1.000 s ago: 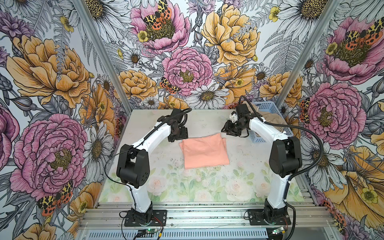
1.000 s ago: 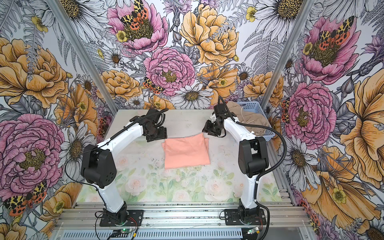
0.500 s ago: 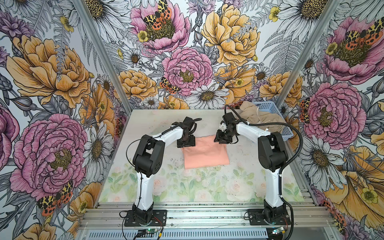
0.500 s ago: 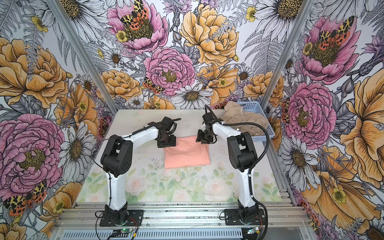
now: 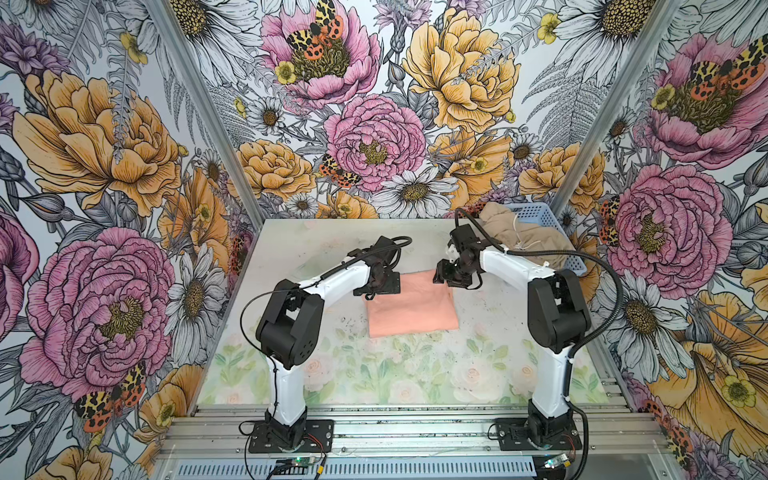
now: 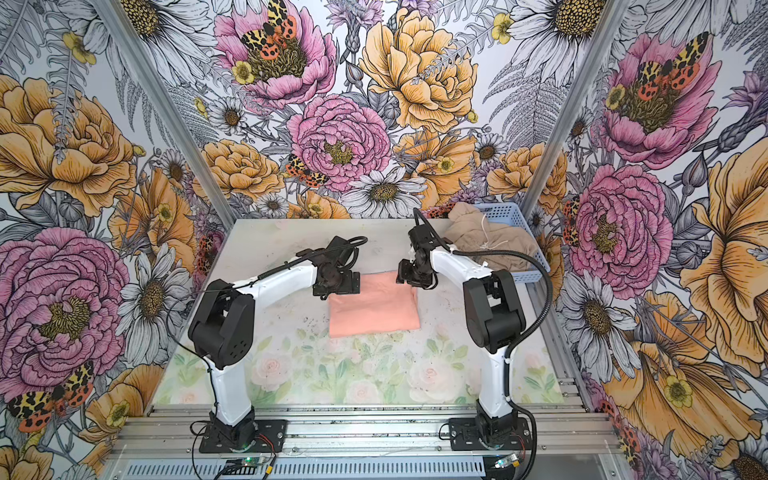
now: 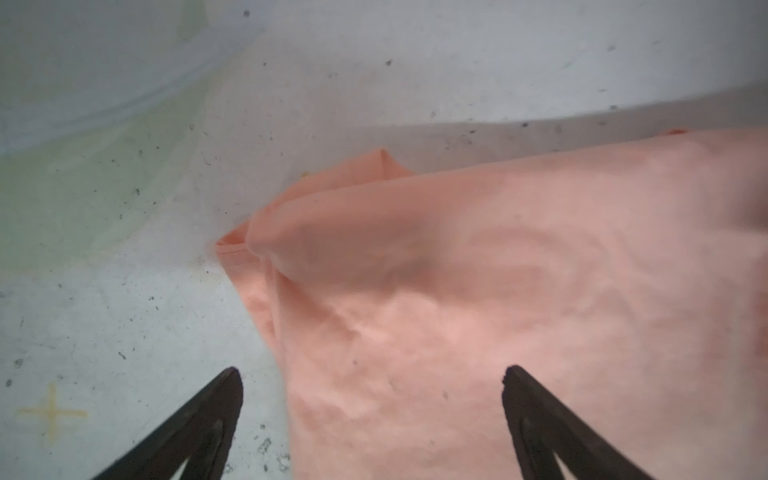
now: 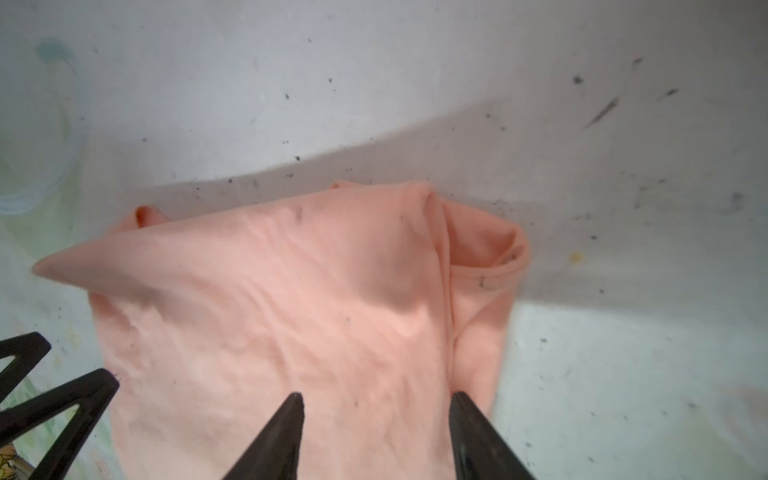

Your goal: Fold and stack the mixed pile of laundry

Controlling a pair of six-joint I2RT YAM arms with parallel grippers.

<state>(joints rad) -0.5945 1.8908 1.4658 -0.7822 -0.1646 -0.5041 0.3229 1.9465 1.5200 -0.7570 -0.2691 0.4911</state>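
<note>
While both arms stood over the far edge of the shirt (image 5: 409, 307), the views read as follows.
Top views, shirt: folded peach rectangle, flat on the table (image 5: 316, 249) at mid-depth, far edge running left to right.
Top views, grippers: left gripper (image 5: 379, 288) at the far-left corner, right gripper (image 5: 446, 277) at the far-right corner.
Top views, beige garment (image 6: 490, 241): heaped in the basket (image 6: 505, 210), far right, well apart from the shirt.
Left wrist, left gripper (image 7: 372, 374): jaws wide, nothing between them. One tip was over cloth, the other over bare table, and the shirt's corner lay ahead.
Right wrist, right gripper (image 8: 376, 399): jaws partly spread and empty, both tips over the shirt near its side edge.
Judgement: shirt fold looked finished. The beige garment lay beyond and to the right of the right gripper, so the right arm was nearer for the pick.
</note>
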